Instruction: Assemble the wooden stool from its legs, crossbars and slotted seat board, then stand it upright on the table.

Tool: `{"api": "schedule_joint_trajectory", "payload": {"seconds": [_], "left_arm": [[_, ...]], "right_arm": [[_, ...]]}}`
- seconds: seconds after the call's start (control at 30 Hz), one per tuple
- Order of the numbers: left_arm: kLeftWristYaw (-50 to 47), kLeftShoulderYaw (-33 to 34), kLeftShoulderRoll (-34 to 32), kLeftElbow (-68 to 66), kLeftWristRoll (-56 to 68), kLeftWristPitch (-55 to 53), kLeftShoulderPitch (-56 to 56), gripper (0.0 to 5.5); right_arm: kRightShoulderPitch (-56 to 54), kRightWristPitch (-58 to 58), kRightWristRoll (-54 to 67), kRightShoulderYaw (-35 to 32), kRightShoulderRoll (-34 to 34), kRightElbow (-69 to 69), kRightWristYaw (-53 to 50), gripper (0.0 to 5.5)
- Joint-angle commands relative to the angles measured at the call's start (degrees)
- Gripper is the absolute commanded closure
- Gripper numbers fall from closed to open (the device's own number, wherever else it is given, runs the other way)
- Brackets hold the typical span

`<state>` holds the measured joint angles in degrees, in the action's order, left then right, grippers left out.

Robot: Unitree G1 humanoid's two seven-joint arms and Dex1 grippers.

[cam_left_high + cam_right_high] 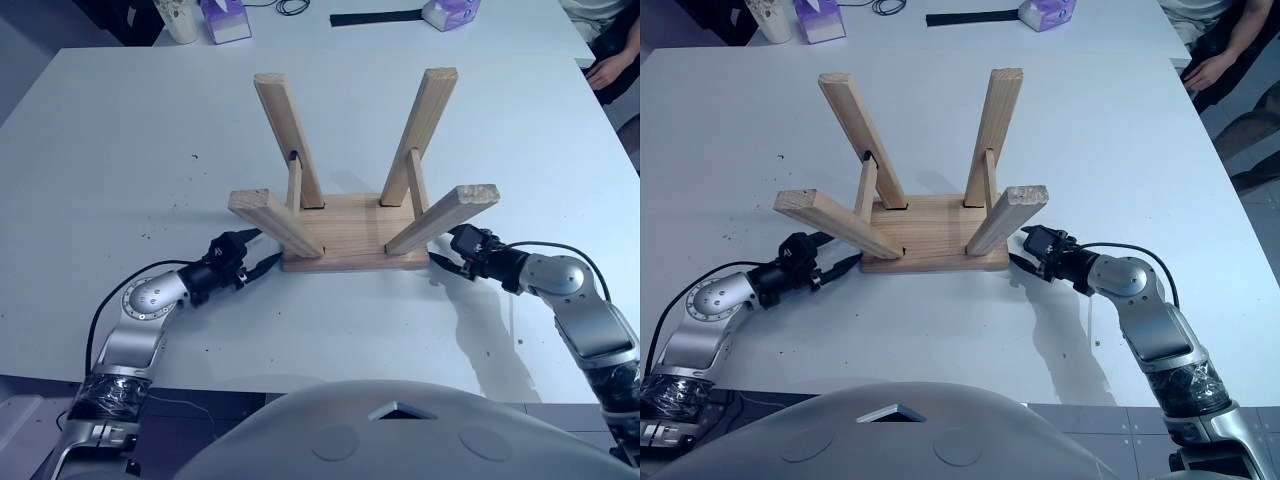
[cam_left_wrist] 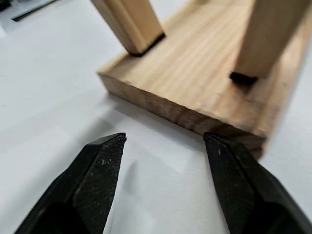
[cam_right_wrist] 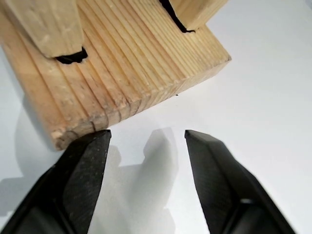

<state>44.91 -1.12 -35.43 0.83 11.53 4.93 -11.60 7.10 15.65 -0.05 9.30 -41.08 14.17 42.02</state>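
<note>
Lying upside down at the centre of the white table [image 1: 120, 150], the stool [image 1: 350, 215] rests on its seat board [image 1: 350, 255], with four legs [image 1: 287, 135] splayed upward and thin crossbars [image 1: 294, 188] set between the legs on each side. At lower left of the frame the left gripper [image 1: 270, 265] has its fingers spread apart and empty, tips just beside the board's left near corner. At lower right the right gripper [image 1: 441, 262] is likewise spread wide, holding nothing, just beside the board's right near corner
</note>
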Motion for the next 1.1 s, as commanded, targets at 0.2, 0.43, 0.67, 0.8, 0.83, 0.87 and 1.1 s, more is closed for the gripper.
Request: {"api": "schedule_joint_trajectory", "payload": {"seconds": [0.2,0.43,0.67,0.8,0.83,0.87,1.1], "left_arm": [[0.7,5.3,-2.3,0.5,0.9,-1.3,-2.0,2.53],[0.5,4.7,-2.2,-0.6,-1.5,0.4,-2.8,2.53],[-1.9,2.5,-1.6,-1.8,-6.9,3.6,-4.1,2.53],[-2.9,2.5,-1.4,-2.7,-7.3,4.1,-3.8,2.53],[-2.8,2.5,-1.5,-2.6,-7.1,4.1,-3.9,2.53],[-2.6,2.5,-1.6,-2.4,-6.9,4.0,-4.0,2.34],[-0.2,1.5,-2.9,-1.2,-6.1,3.3,-4.0,1.93]], "right_arm": [[0.2,-3.0,-0.6,-3.5,-4.9,-4.7,3.1,2.70],[0.0,-4.8,-1.0,-3.6,-5.8,-6.4,3.8,2.70],[1.8,-5.4,-1.8,-2.6,-6.1,-5.2,4.3,2.70],[2.6,-5.6,-1.9,-2.4,-6.2,-4.6,4.4,2.70],[2.6,-5.6,-1.8,-2.4,-6.2,-4.5,4.4,2.70],[2.6,-5.5,-1.8,-2.3,-6.2,-4.4,4.3,2.72],[2.6,-4.9,-1.6,-2.9,-6.2,-4.2,3.8,2.72]]}}
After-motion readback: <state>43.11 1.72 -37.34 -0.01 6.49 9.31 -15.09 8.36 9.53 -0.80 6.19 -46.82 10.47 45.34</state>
